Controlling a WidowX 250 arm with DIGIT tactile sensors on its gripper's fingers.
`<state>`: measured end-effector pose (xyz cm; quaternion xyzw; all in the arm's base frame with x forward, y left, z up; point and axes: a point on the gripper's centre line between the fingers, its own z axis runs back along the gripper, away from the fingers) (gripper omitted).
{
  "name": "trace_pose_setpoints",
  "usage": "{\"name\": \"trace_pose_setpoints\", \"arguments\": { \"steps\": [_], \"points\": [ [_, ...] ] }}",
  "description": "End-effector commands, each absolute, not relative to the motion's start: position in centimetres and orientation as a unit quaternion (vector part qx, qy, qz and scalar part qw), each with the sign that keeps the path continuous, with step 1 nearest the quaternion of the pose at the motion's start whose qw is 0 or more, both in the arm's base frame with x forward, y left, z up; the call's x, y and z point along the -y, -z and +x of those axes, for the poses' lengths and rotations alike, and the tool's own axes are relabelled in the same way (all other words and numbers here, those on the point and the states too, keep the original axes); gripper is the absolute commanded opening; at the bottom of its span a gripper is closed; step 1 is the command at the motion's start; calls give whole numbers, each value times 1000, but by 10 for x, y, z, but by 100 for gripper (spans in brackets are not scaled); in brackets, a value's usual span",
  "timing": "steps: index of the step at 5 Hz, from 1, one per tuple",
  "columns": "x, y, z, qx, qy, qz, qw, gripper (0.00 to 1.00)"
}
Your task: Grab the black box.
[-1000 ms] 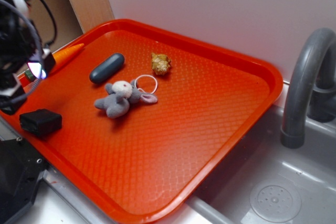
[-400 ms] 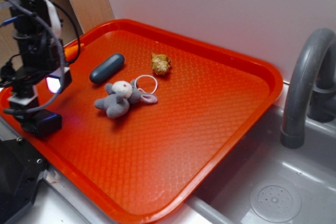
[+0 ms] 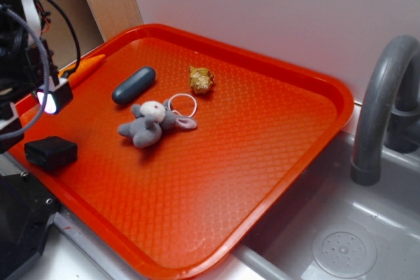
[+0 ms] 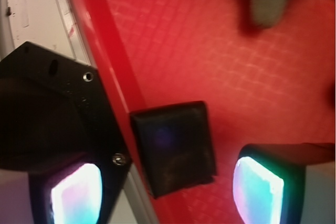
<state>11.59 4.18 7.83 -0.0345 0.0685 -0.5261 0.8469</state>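
The black box (image 3: 51, 153) lies flat near the front left rim of the red tray (image 3: 262, 136). My gripper (image 3: 29, 113) hangs open just above and left of it, glowing pads facing inward. In the wrist view the black box (image 4: 176, 148) sits on the tray floor beside the rim (image 4: 105, 51), in the gap between my two fingers but below them. My gripper (image 4: 168, 192) touches nothing; its left finger is over the rim and the counter outside the tray.
A dark blue-grey capsule (image 3: 134, 84), a grey plush bunny (image 3: 149, 122) with a white ring (image 3: 182, 104), and a golden lump (image 3: 201, 79) lie on the tray. An orange stick (image 3: 85, 67) rests on the left rim. A grey faucet (image 3: 380, 109) and sink (image 3: 341, 240) are to the right.
Half a second ago the gripper was low by the black box; it has since shifted slightly left. The box has not moved.
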Motion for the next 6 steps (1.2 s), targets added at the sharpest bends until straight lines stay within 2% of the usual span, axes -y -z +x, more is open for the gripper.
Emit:
{"name": "trace_pose_setpoints", "arguments": {
  "steps": [1, 4, 5, 6],
  "points": [
    [-36, -53, 119, -99, 519, -33, 848, 100],
    [-37, -27, 135, -117, 504, -33, 855, 100],
    [-46, -25, 149, -133, 445, -9, 886, 0],
    [-60, -39, 171, -103, 395, 20, 913, 0]
  ]
}}
